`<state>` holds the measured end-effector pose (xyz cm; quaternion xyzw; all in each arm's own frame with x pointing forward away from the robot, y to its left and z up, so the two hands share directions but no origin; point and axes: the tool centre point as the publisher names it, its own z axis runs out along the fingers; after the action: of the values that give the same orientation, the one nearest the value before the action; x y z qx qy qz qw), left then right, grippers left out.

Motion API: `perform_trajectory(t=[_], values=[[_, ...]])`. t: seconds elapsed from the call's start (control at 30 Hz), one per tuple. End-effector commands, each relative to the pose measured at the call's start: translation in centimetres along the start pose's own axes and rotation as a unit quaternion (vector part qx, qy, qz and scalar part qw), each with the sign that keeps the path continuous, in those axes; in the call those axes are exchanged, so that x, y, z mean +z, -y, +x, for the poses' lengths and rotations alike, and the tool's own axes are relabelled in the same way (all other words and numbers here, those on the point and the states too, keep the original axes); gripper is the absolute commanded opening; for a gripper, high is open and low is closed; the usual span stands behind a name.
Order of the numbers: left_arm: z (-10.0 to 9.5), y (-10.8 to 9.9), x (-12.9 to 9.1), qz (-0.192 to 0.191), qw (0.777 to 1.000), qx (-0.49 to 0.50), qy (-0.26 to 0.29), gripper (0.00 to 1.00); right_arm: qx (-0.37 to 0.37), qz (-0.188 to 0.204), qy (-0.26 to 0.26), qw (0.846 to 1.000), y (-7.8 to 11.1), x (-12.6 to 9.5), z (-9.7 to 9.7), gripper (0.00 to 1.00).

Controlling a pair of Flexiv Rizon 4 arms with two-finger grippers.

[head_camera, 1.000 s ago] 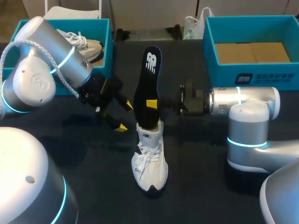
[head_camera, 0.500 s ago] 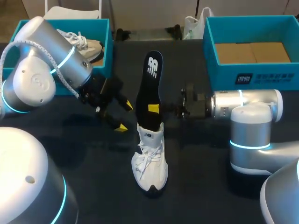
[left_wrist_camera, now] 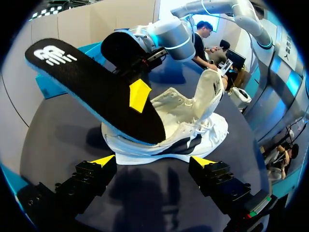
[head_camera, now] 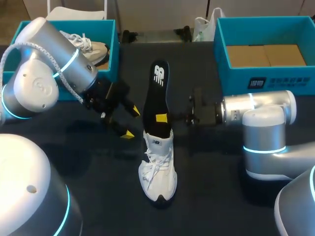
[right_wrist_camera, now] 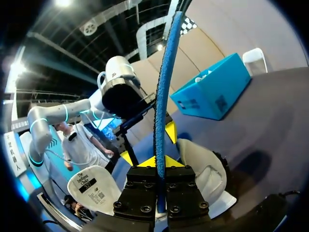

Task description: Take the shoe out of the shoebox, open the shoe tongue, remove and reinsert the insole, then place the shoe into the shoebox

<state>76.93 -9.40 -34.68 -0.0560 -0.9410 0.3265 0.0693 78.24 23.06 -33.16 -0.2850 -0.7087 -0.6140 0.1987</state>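
Note:
A white shoe (head_camera: pixel 157 167) stands on the dark table with its tongue (left_wrist_camera: pixel 211 94) pulled up. A black insole (head_camera: pixel 156 96) with a blue underside rises steeply from the shoe's opening, its lower end at the collar. My right gripper (head_camera: pixel 161 118) is shut on the insole's edge near its lower half; the right wrist view shows the blue edge (right_wrist_camera: pixel 164 72) clamped in the right gripper (right_wrist_camera: pixel 159 162). My left gripper (head_camera: pixel 131 123) stands open just left of the shoe, touching nothing. In the left wrist view the shoe (left_wrist_camera: pixel 178 133) and insole (left_wrist_camera: pixel 91 87) lie ahead of the left gripper (left_wrist_camera: pixel 153 162).
A teal shoebox (head_camera: pixel 112 39) at the back left holds another white shoe (head_camera: pixel 91 49). A second teal box (head_camera: pixel 221 44) at the back right has a brown cardboard bottom. Bare dark table lies in front of the shoe.
The insole has sunk lower toward the shoe's opening in the right gripper's hold. The left arm has stayed where it was.

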Motion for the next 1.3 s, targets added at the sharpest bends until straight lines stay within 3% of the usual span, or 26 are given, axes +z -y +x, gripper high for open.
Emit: perform_trajectory(t=[0.03,0.67,0.93,0.97,1.0,1.1,1.3], values=[[0.0,0.0,0.0,-0.002,1.000,0.000,0.000,1.00,0.011,0.010,0.003,1.000,0.9,0.4,0.2,0.00],[0.0,0.0,0.0,-0.002,1.000,0.000,0.000,1.00,0.057,0.019,0.013,0.998,4.6,0.6,1.5,0.00],[0.0,0.0,0.0,-0.002,1.000,0.000,0.000,1.00,0.044,0.013,0.018,0.999,4.2,0.6,1.6,0.00],[0.0,0.0,0.0,-0.002,1.000,0.000,0.000,1.00,0.042,0.013,0.018,0.999,4.1,0.6,1.6,0.01],[0.0,0.0,0.0,-0.002,1.000,0.000,0.000,1.00,0.036,0.013,0.018,0.999,3.8,0.7,1.6,0.12],[0.0,0.0,0.0,-0.002,1.000,0.000,0.000,1.00,0.028,0.017,0.014,0.999,3.4,0.9,1.5,0.27],[0.0,0.0,0.0,-0.002,1.000,0.000,0.000,1.00,0.018,0.020,0.013,1.000,2.8,1.1,1.5,0.31]])
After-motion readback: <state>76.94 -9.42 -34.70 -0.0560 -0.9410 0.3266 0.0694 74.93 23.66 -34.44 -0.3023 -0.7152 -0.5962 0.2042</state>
